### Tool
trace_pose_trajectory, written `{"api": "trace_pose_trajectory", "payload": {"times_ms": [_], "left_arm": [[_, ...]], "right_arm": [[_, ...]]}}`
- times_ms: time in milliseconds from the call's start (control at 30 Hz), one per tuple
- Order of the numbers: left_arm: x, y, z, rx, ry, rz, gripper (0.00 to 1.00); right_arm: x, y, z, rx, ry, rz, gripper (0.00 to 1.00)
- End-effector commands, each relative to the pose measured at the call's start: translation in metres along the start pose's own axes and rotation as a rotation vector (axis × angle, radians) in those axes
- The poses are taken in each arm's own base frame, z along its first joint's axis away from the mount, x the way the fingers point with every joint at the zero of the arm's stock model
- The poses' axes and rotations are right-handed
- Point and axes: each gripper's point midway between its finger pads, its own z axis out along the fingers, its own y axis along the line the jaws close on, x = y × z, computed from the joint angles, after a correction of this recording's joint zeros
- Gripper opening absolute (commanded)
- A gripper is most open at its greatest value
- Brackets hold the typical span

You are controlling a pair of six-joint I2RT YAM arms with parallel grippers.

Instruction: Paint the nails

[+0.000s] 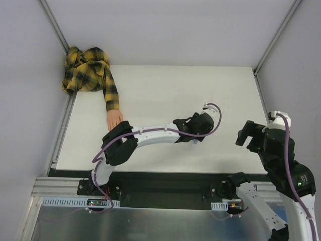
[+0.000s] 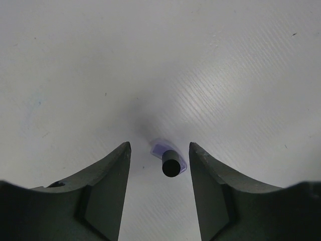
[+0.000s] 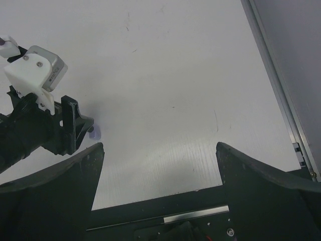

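Your left gripper (image 2: 160, 145) fills the bottom of its wrist view, its two dark fingers (image 2: 108, 191) standing about half open. Between them sits the small purple bottle (image 2: 170, 163), black cap facing the camera. You can see bare white table (image 2: 200, 75) on either side of the cap, so neither finger touches the bottle and nothing is gripped. The bottle sits a little nearer the finger on the right of that view.

Your right gripper (image 3: 158, 148) is spread as wide as it goes and holds nothing. It hangs over the table to the right of the bottle, well apart from it, and its camera catches the left wrist and a faint purple glint of the bottle beneath it.

Look well to the left of the bottle in the top view for the fake hand (image 1: 114, 119). Its long axis runs from the far left corner toward the near edge, leaning only slightly. The yellow-black plaid sleeve (image 1: 109, 93) trails back from its wrist to a bunched heap in that corner, and the fingers point toward the arm bases. The left arm's black elbow (image 1: 120, 143) covers the fingertips, so you cannot make out the nails from any view
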Motion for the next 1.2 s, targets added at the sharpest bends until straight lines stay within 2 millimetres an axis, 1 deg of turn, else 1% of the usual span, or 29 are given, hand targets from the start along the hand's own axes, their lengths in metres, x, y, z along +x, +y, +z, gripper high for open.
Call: {"api": "trace_pose_trajectory", "payload": {"times_ms": [0,67,100,167,433,600,700,933,1000,1033,1067,1167], "left_arm": [[0.009,-0.005,-0.001,-0.002,0.024,-0.004,0.49],[0.014,-0.005,0.001,-0.002,0.036,0.001,0.46],[0.014,-0.006,0.001,0.0,0.035,0.001,0.45],[0.016,-0.008,0.002,0.006,0.041,0.003,0.4],[0.025,-0.01,0.004,0.003,0.061,0.01,0.38],[0.03,-0.015,0.005,0.022,0.076,0.006,0.36],[0.032,-0.016,0.006,0.022,0.08,0.014,0.32],[0.034,-0.015,0.009,0.016,0.085,0.025,0.3],[0.034,-0.014,0.009,0.016,0.085,0.028,0.27],[0.035,-0.013,0.009,0.008,0.084,0.032,0.24],[0.034,-0.012,0.009,0.006,0.083,0.037,0.15],[0.028,-0.007,0.003,-0.006,0.072,0.053,0.09]], "right_arm": [[0.003,0.001,0.0,-0.013,0.006,-0.009,0.96],[0.004,0.001,0.0,-0.013,0.01,-0.01,0.96],[0.004,0.0,-0.001,-0.011,0.007,-0.007,0.96],[0.005,0.001,0.0,-0.013,0.009,-0.008,0.96],[0.007,0.001,0.0,-0.012,0.016,-0.005,0.96],[0.01,0.002,0.002,-0.014,0.029,-0.008,0.96],[0.012,0.003,0.005,-0.014,0.035,-0.009,0.96],[0.014,0.006,0.007,-0.024,0.044,-0.008,0.96],[0.015,0.006,0.008,-0.024,0.049,-0.011,0.96],[0.017,0.006,0.008,-0.022,0.053,-0.013,0.96],[0.017,0.006,0.009,-0.024,0.053,-0.017,0.96],[0.022,0.008,0.013,-0.029,0.07,-0.034,0.96]]}}
